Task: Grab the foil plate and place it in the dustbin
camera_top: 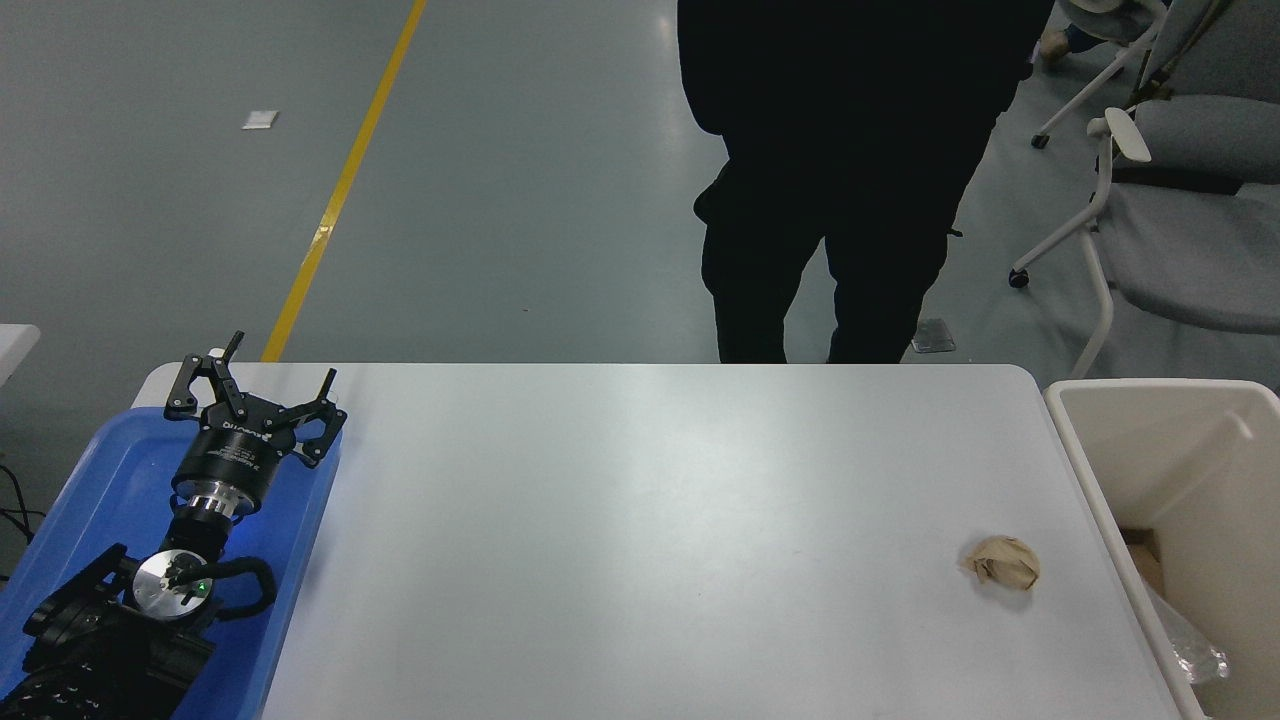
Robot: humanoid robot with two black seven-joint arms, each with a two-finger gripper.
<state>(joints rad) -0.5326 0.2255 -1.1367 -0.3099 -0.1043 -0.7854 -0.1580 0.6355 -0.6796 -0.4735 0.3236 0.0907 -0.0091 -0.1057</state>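
Observation:
The cream-beige dustbin stands against the table's right edge, open at the top. No foil plate lies on the table. A crinkled silvery piece shows low inside the dustbin; I cannot tell whether it is the foil plate. My left gripper is parked at the lower left over the blue tray, open and empty. My right arm is out of view.
A small crumpled brown paper ball lies on the white table near the dustbin. The blue plastic tray sits at the table's left end. A person in black stands at the far side. Grey chairs are at the right.

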